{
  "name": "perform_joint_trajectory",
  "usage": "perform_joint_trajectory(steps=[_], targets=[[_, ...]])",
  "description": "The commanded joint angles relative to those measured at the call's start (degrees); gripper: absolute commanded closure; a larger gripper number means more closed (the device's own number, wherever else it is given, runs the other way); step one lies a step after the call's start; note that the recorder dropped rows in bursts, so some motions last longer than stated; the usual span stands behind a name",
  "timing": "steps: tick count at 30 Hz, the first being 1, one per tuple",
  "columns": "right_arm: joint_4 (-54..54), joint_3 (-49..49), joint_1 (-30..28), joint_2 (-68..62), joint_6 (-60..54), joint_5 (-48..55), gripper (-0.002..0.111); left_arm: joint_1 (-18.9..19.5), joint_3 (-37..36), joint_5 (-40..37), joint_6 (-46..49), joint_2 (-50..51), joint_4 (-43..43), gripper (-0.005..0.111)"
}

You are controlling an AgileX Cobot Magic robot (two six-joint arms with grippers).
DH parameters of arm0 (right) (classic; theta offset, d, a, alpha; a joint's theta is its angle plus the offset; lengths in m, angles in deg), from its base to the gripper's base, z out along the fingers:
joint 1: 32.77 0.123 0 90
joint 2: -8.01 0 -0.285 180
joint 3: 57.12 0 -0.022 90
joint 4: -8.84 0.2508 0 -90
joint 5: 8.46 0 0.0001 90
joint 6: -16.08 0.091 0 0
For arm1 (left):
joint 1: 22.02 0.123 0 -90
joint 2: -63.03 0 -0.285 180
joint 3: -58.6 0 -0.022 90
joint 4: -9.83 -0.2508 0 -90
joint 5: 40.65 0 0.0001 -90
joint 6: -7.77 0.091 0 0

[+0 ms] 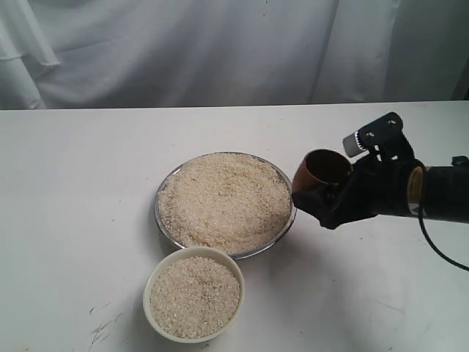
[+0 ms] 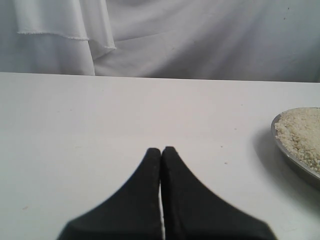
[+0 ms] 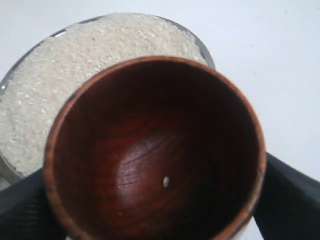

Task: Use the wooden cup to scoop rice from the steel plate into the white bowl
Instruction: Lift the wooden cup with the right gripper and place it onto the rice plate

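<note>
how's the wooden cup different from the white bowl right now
The reddish-brown wooden cup is nearly empty, one grain inside; the small cream-white round bowl is full of rice. The cup is held in the right gripper at the edge of the shiny steel plate; the bowl stands on the table. The cup is narrower than the bowl. Both are round and open-topped.
</note>
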Motion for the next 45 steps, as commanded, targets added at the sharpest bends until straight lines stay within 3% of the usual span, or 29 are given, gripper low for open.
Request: perform_joint_trajectory(steps=[1,6,17,34,40,45], targets=[[-1.59,-3.58,4.62,0.67,0.7,3.33,0.108,-0.09,-0.26,0.36,-0.18,-0.29,0.04,0.107],[-1.59,-7.74,9.65,0.57,0.7,14.24,0.108,-0.09,-0.26,0.36,-0.18,-0.29,0.04,0.107],[-1.59,-14.45,14.27,-5.5,0.7,21.5,0.108,-0.09,-0.26,0.36,-0.18,-0.29,0.04,0.107],[-1.59,-14.53,14.27,-9.31,0.7,15.4,0.106,-0.09,-0.26,0.36,-0.18,-0.29,0.04,0.107],[-1.59,-14.53,14.27,-9.65,0.7,14.99,0.085,-0.09,-0.26,0.36,-0.18,-0.29,0.04,0.107],[-1.34,-14.53,14.27,-10.46,0.7,11.34,0.05,-0.09,-0.26,0.36,-0.18,-0.29,0.04,0.107]])
